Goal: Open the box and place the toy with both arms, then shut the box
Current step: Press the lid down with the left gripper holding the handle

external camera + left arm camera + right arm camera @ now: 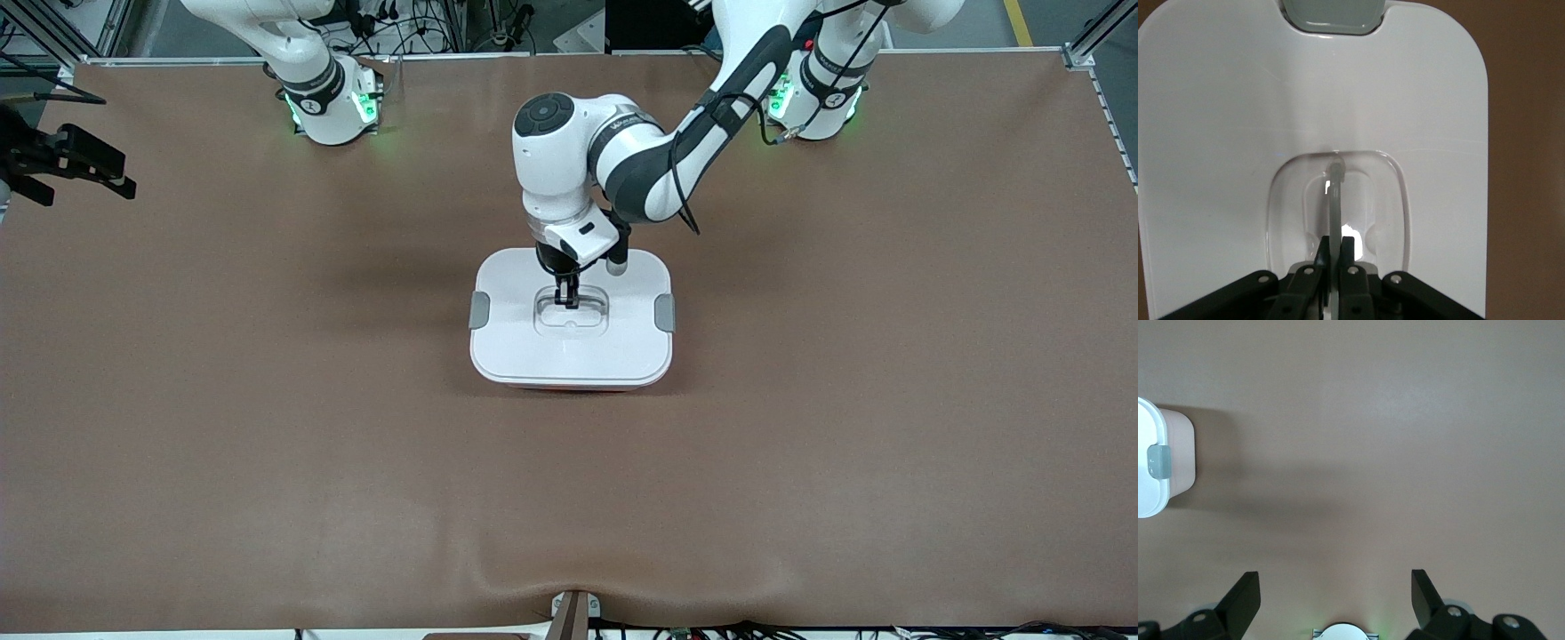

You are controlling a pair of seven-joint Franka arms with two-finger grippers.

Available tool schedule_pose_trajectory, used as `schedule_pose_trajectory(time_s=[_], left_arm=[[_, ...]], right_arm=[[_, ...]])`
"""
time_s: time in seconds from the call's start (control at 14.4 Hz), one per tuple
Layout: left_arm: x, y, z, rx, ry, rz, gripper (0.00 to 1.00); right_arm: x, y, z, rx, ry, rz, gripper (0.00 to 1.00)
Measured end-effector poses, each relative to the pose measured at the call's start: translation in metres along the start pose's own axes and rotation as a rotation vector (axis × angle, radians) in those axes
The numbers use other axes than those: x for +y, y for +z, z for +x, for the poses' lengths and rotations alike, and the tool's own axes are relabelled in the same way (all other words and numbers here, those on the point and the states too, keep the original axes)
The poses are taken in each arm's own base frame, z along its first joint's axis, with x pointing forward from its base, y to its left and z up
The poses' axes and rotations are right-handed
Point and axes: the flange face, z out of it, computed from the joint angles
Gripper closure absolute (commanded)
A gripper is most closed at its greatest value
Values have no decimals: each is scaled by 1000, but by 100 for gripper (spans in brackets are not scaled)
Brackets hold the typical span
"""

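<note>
The box point(572, 331) lid's clear handle point(1335, 200) is pinched by the left gripper point(566, 300) mid-table; the right gripper point(1335, 600) is held spread, waiting at the table's edge.

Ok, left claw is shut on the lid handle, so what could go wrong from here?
1. The left claw pinches only the thin clear handle, so it could slip out on a lift.
2. Both grey clips sit against the lid; if latched, the whole box may rise.
3. The toy is in no view, and the right claw waits open at the right arm's end of the table, unable to steady anything.
</note>
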Motion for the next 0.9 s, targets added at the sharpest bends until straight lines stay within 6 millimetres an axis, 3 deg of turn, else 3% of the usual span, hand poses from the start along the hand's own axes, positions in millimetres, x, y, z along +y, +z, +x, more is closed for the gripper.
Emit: schedule_pose_trajectory(time_s=[0.9], left_arm=[[2,-2,1,-4,28,-4,100]], right_arm=[[0,0,0,1,0,0,0]])
